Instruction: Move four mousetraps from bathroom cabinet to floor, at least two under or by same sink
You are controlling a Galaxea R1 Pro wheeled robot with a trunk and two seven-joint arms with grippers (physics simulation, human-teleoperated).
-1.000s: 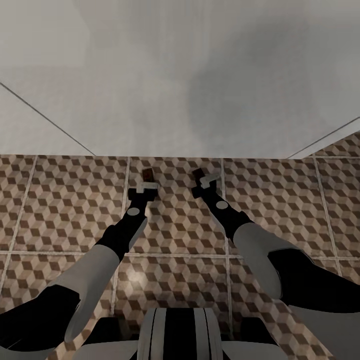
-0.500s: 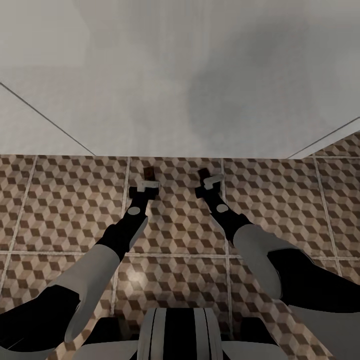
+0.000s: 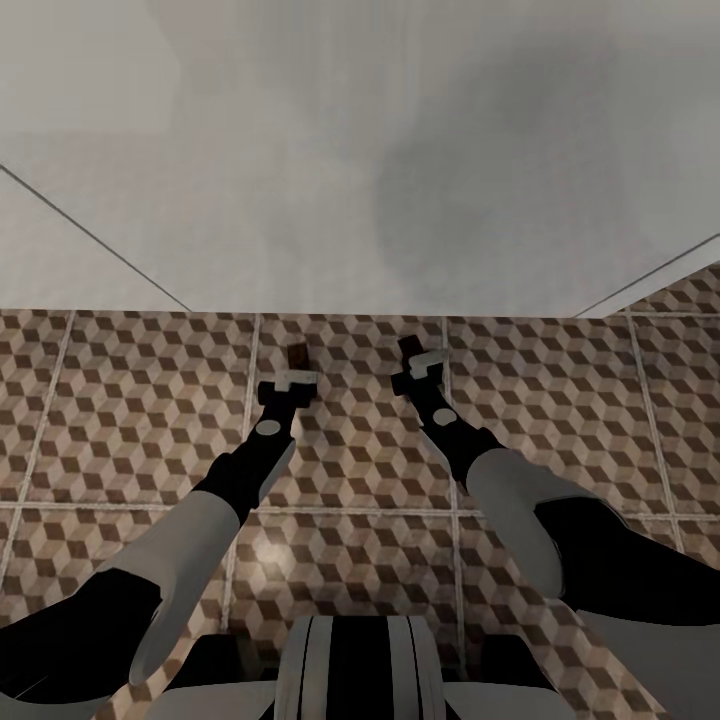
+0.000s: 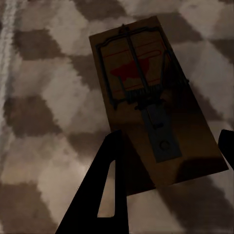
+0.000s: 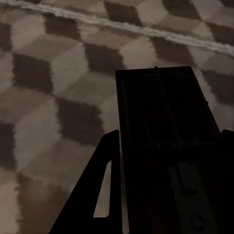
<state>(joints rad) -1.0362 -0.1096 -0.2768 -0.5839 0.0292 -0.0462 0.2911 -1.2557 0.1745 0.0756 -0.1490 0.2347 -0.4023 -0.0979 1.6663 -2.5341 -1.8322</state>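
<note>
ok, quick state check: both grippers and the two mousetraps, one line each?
left gripper: low over the floor, shut on left mousetrap
left mousetrap: between the gripper's fingers, face up
right gripper: low over the floor, shut on right mousetrap
right mousetrap: gripped, in shadow
bathroom floor: cube-pattern tiles

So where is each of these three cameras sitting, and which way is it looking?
Head view: high on the robot, looking down over both arms, left claw and right claw low over the patterned floor.
Left wrist view: beside that claw, facing a mousetrap between dark fingers.
Right wrist view: likewise, facing a shadowed second mousetrap.
Shared: both traps also appear, tiny, in the head view.
</note>
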